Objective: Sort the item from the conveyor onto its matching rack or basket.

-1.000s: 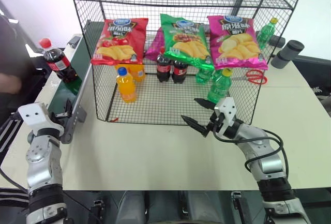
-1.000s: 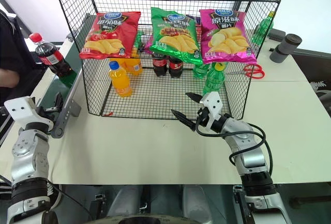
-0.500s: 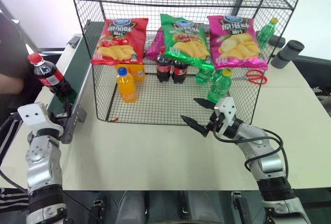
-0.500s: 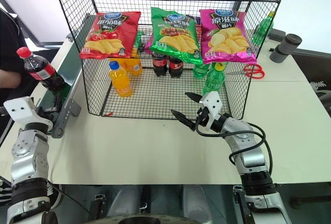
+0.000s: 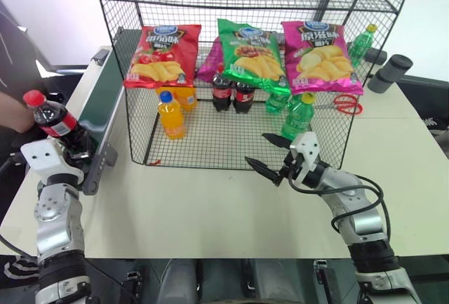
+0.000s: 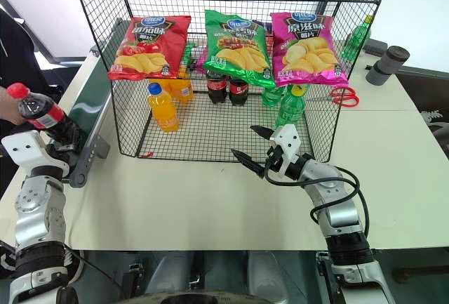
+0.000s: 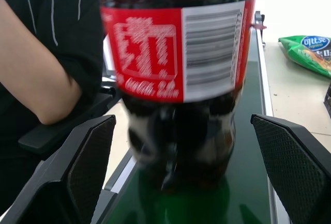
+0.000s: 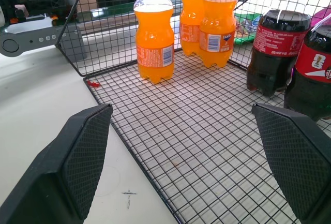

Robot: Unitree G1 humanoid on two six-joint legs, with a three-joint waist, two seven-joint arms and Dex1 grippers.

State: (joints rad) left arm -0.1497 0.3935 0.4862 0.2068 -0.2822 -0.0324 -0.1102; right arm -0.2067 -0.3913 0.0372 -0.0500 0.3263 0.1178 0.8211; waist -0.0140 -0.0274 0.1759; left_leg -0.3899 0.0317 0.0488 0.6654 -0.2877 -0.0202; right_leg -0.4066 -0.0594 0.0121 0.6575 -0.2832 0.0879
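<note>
**Cola at belt end, tip risk**

My left gripper (image 7: 170,182) was spread wide, cola bottle (image 5: 55,120) standing between its fingers on the conveyor (image 5: 105,100), unclamped. Closing late or off-centre could topple it. My right gripper (image 5: 270,156) gaped empty before the rack (image 5: 140,151).

Three chip bags hang side by side: a red one (image 5: 163,55), a green one (image 5: 251,53) and a pink one (image 5: 320,55). Orange soda bottles (image 8: 154,35), green bottles (image 5: 297,115) and two cola bottles (image 5: 232,90) stand below. Red scissors (image 5: 339,104) lie on the desk (image 5: 210,220).
</note>
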